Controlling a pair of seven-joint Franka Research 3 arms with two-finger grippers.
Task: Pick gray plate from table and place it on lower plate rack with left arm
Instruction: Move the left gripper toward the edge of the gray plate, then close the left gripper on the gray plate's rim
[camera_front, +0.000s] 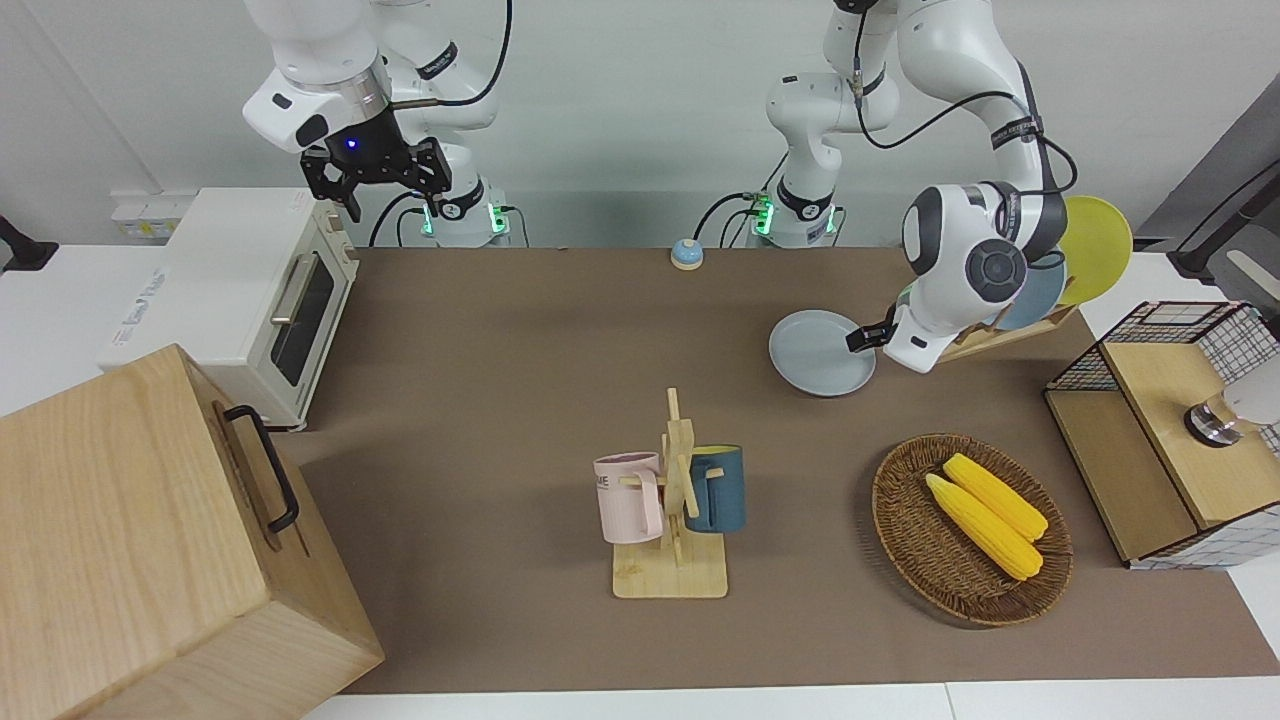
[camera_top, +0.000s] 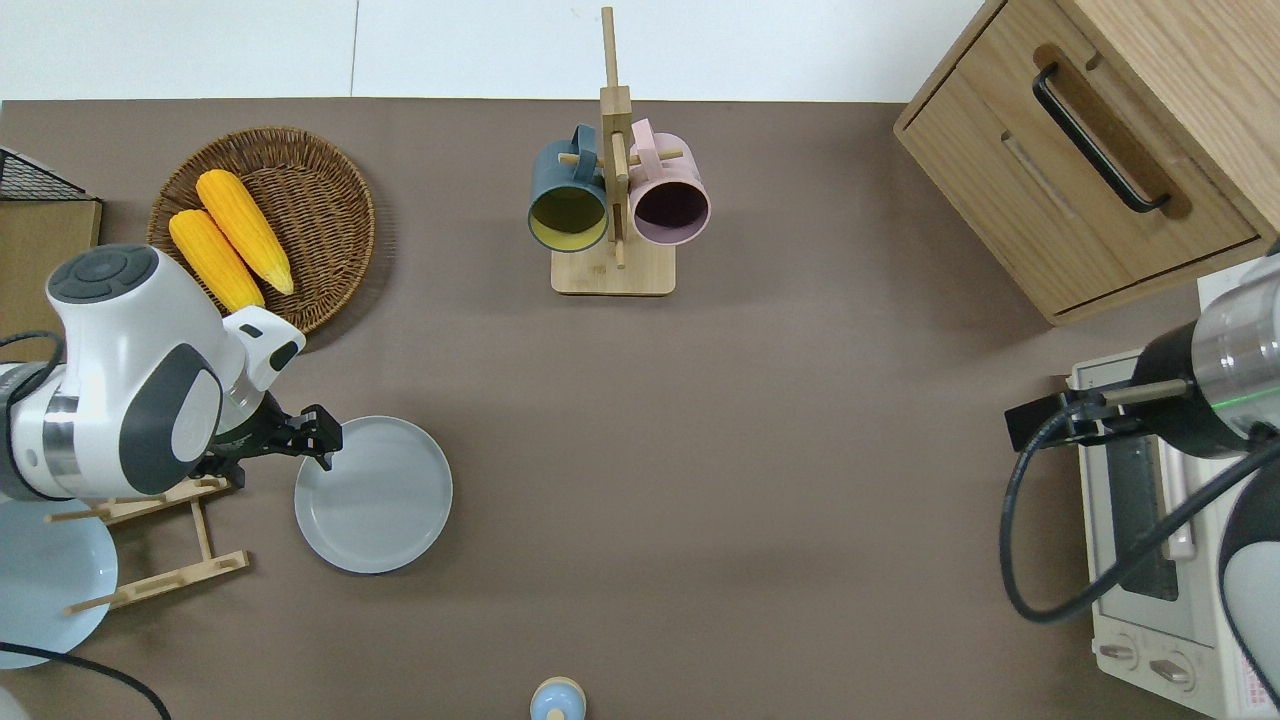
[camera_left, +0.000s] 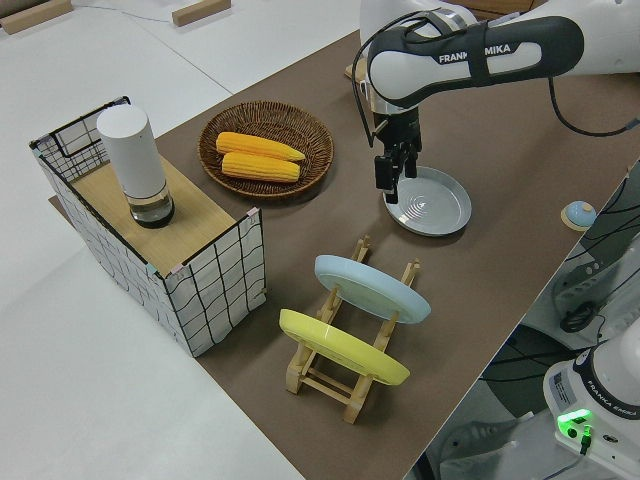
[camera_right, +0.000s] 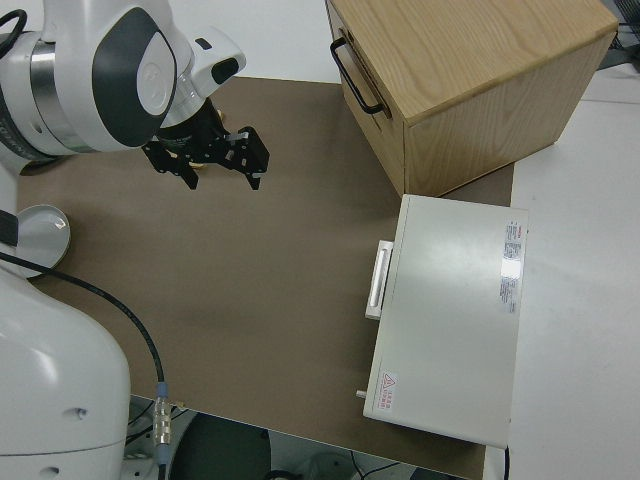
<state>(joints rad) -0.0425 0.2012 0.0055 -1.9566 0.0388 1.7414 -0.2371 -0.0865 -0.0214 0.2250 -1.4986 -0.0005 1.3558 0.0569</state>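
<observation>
Brown table, left end effector (camera_top: 322, 447) over gray plate (camera_top: 375, 497) rim

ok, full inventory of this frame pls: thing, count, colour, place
gray plate: 1, pale gray, flat on the table beside the rack
lower plate rack: 1, light wood, left arm's end, holding both plates below
sky-blue plate: 1, on rack
yellow plate: 1, on rack
wicker basket: 1, brown, farther from the robots than the gray plate
corn cobs: 2, yellow, in basket
mug stand: 1, wood, mid-table
mugs: 2, dark blue and pink, hung on stand
wooden cabinet: 1
toaster oven: 1, white
bell: 1, blue
wire shelf: 1, white canister on top
left gripper: at the gray plate's rim
right gripper: parked, open
</observation>
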